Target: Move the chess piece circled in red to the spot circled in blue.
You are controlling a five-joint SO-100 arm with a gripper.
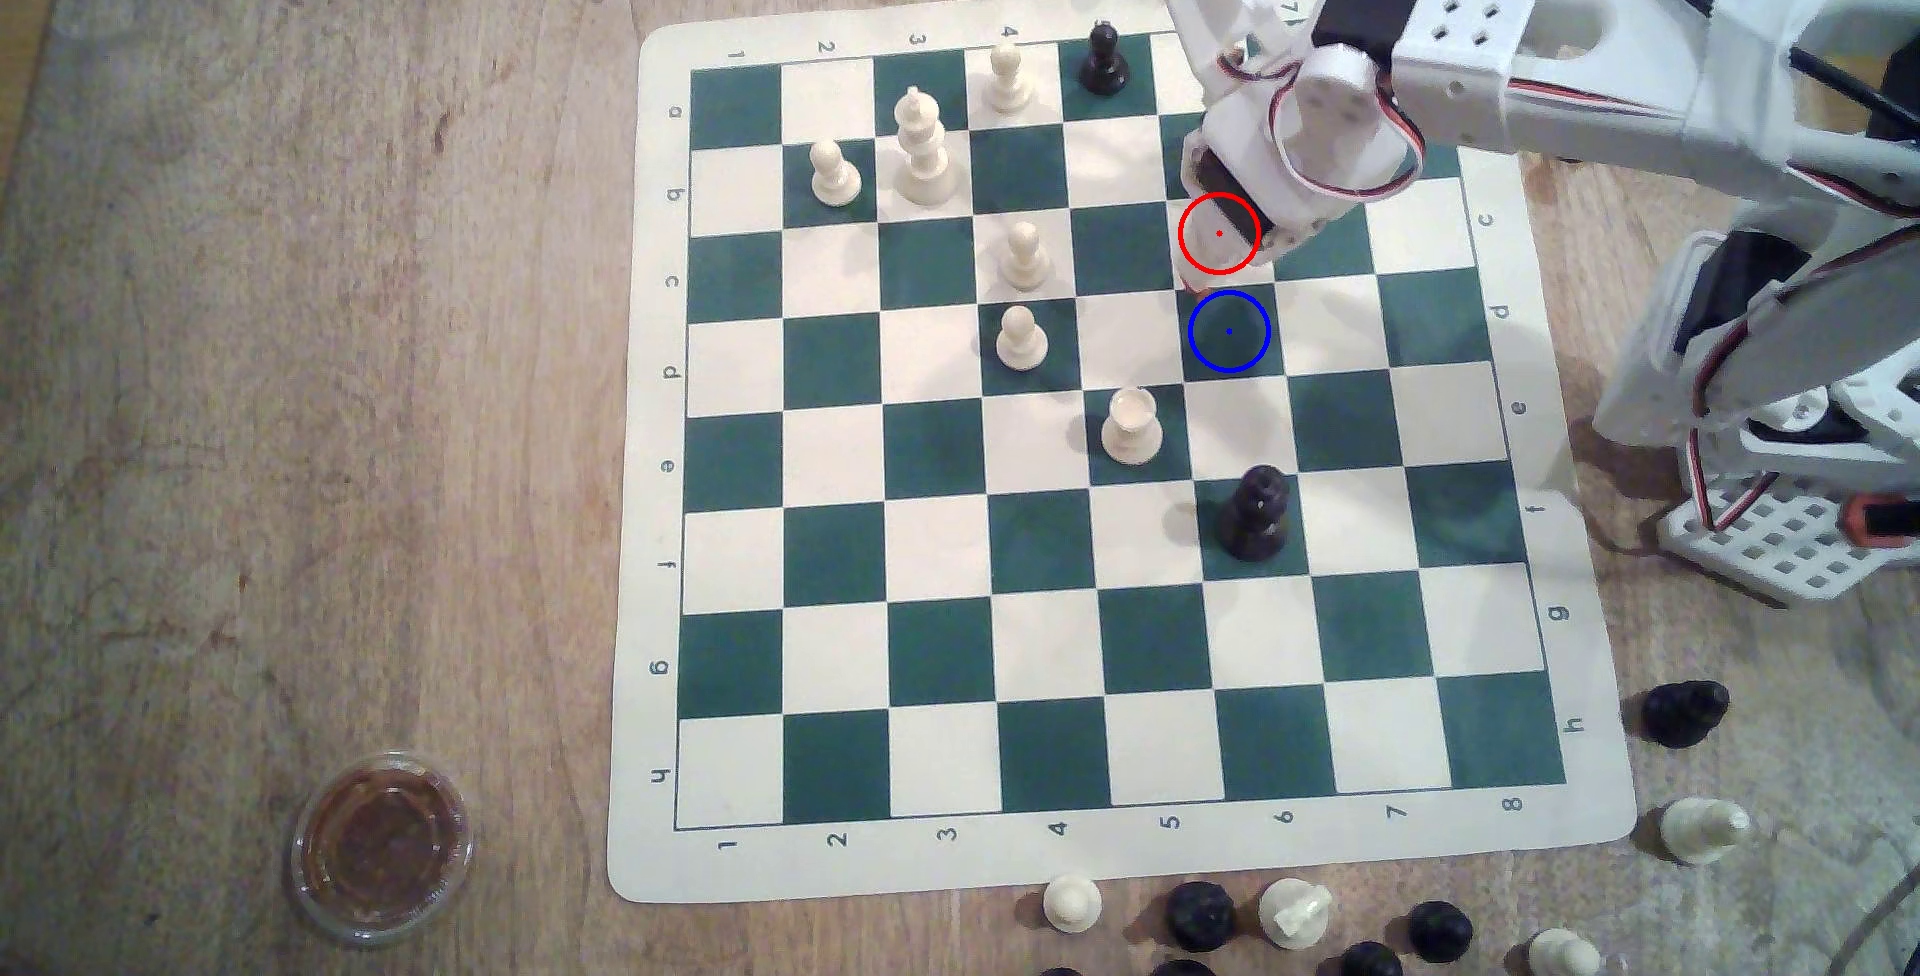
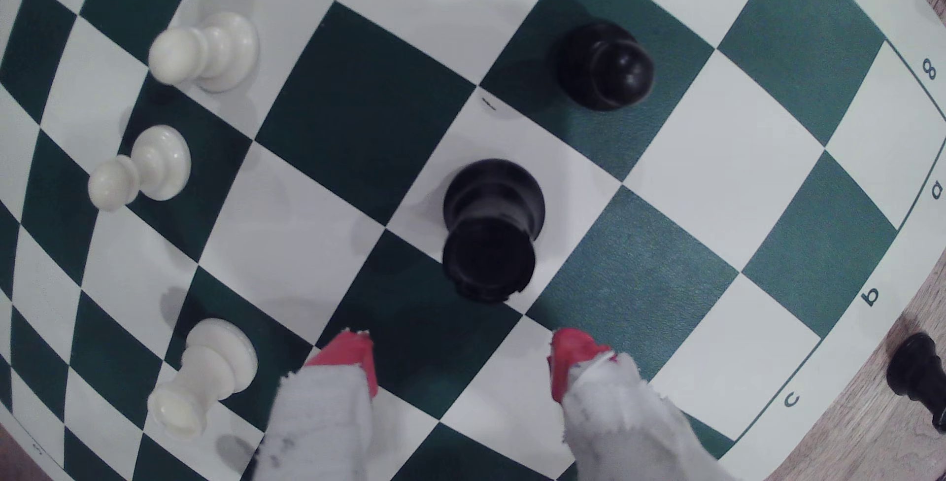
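Note:
The chess piece circled in red, a stout black rook, stands upright on a white square in the wrist view. My gripper is open, its two red-tipped fingers spread wide just short of the rook and not touching it. In the exterior view the gripper hangs over the red ring and hides the piece beneath it. The spot circled in blue is the dark green square one row nearer the exterior view's bottom, and it is bare.
A white rook and a tall black piece stand on the board below the blue spot. White pawns lie to the exterior view's left. A black pawn sits beyond the rook. Captured pieces ring the board; a lidded cup is bottom left.

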